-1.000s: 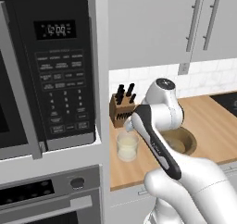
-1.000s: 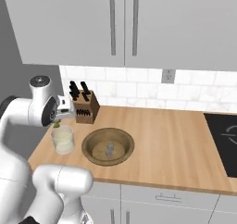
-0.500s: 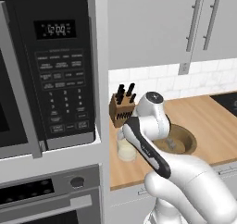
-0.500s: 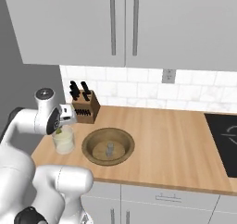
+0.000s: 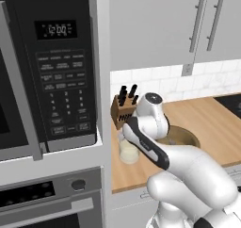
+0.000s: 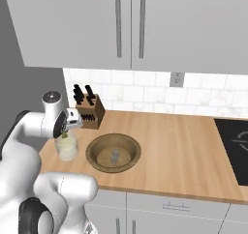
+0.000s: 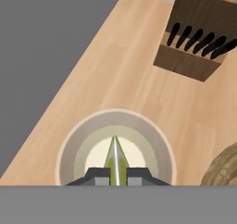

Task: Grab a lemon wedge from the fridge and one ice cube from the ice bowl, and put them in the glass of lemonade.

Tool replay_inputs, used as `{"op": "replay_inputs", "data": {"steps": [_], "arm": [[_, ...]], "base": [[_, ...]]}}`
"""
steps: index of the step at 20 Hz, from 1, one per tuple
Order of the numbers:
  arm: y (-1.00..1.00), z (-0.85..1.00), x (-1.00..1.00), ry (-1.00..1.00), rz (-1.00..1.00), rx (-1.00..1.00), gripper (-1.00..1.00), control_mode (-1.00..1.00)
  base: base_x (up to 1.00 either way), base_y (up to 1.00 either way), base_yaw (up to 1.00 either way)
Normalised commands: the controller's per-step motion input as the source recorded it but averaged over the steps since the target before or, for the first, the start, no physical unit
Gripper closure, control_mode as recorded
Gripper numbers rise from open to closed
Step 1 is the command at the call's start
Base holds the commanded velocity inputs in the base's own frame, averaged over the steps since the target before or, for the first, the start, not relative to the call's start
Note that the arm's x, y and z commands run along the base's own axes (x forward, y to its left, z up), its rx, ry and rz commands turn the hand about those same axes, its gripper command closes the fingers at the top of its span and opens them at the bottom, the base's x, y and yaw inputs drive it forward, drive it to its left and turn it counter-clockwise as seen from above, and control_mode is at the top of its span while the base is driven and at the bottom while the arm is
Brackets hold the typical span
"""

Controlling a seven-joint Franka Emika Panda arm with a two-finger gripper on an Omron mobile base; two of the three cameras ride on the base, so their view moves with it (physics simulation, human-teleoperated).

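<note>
In the hand view the tool (image 7: pixel 114 176) is clamped on the lemon wedge (image 7: pixel 115 159), whose yellow-green tip points up between the two dark fingers, directly above the mouth of the glass of lemonade (image 7: pixel 115 146). The right base view shows the same pinch from the side: the tool (image 6: pixel 64 133) sits just over the glass of lemonade (image 6: pixel 67 147), the lemon wedge (image 6: pixel 64 135) at its rim. The left base view hides the tool behind the arm; the glass of lemonade (image 5: pixel 128 152) stands on the counter (image 5: pixel 212 123). The ice bowl (image 6: pixel 113 153) lies just beside the glass, holding an ice cube (image 6: pixel 115 155). A knife block (image 6: pixel 89 109) stands behind.
</note>
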Motion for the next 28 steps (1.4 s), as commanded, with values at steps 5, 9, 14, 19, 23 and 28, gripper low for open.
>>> {"op": "replay_inputs", "data": {"steps": [5,9,14,19,23,28], "arm": [[0.09,-0.04,0.14,0.0,0.0,-0.02,1.0,-1.0],[0.02,-0.01,0.13,0.0,0.0,0.0,-1.0,-1.0],[-0.03,0.18,0.07,-0.02,0.0,0.0,-1.0,-1.0],[-0.81,0.21,-0.74,0.0,-0.21,0.03,-1.0,-1.0],[-1.0,0.0,-0.99,0.08,-0.31,0.06,-1.0,-1.0],[-1.0,-0.18,-0.61,0.23,-0.34,0.02,-1.0,-1.0]], "base": [[0.0,0.0,0.0],[0.0,0.0,0.0],[0.0,0.0,0.0],[0.0,0.0,0.0],[0.0,0.0,0.0],[0.0,0.0,0.0]]}}
